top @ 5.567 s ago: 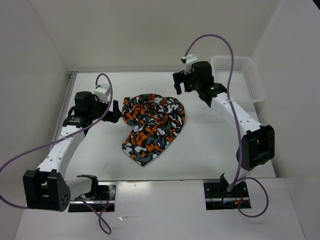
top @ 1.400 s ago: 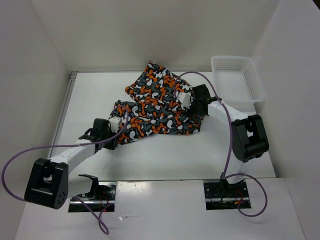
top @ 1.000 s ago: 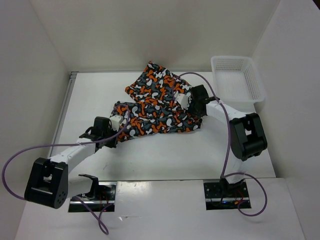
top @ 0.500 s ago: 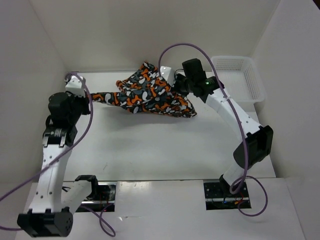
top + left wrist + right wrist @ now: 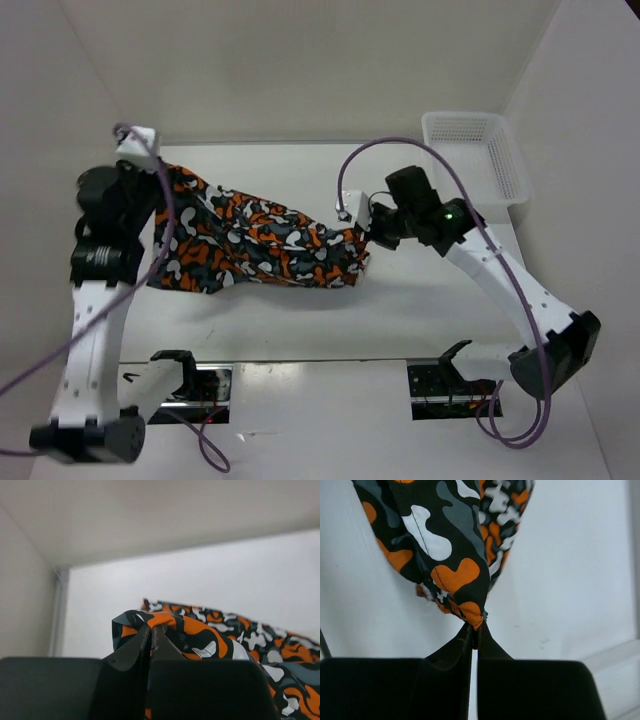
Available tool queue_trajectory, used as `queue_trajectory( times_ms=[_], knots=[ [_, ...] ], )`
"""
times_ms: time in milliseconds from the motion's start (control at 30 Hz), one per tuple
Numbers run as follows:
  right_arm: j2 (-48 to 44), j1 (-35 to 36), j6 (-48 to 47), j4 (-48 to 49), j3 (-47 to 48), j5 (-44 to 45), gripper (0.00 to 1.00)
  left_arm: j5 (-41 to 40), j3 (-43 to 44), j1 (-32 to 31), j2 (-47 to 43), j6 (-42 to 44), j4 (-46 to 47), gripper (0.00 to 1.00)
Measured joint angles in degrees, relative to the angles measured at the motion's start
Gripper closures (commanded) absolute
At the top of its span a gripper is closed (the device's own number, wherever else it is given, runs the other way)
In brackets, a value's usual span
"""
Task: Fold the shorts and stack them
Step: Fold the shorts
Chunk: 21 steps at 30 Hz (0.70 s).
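Observation:
The shorts (image 5: 255, 245), blotched orange, black, grey and white, hang stretched between my two grippers above the table. My left gripper (image 5: 160, 178) is shut on the left corner, high near the back left wall; in the left wrist view its jaws (image 5: 151, 628) pinch a fold of the shorts (image 5: 200, 635). My right gripper (image 5: 362, 232) is shut on the right corner near the table's middle; the right wrist view shows the shorts (image 5: 445, 540) hanging from its closed tips (image 5: 475, 627). The cloth sags between the grips.
A white mesh basket (image 5: 478, 155) stands at the back right corner of the table (image 5: 420, 300). White walls close in on the left, back and right. The arm bases and purple cables sit at the near edge.
Both arms have taken hold of the shorts. The left gripper rose toward the back left wall, the right came toward the near side, and the cloth now spreads wider.

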Motion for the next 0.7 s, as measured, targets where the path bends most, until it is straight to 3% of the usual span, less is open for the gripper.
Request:
queue_trajectory(
  times_ms=[200, 367, 567, 700],
  knots=[
    [6.16, -0.46, 1.18, 1.55, -13.25, 1.70, 1.00, -0.61, -2.56, -1.18, 23.98, -0.02, -2.51, 1.00],
    [11.34, -4.44, 2.62, 4.44, -15.32, 1.77, 1.00, -2.49, -6.08, -1.75, 27.32, 0.00, -4.66, 1.00],
    [20.87, -14.25, 6.95, 10.64, -9.01, 1.31, 1.00, -4.85, -6.62, -1.25, 29.92, -0.02, -0.22, 1.00],
    [26.49, -15.52, 8.35, 13.90, -5.31, 0.59, 1.00, -7.04, -8.07, -0.79, 34.56, -0.02, 2.99, 1.00]
  ],
)
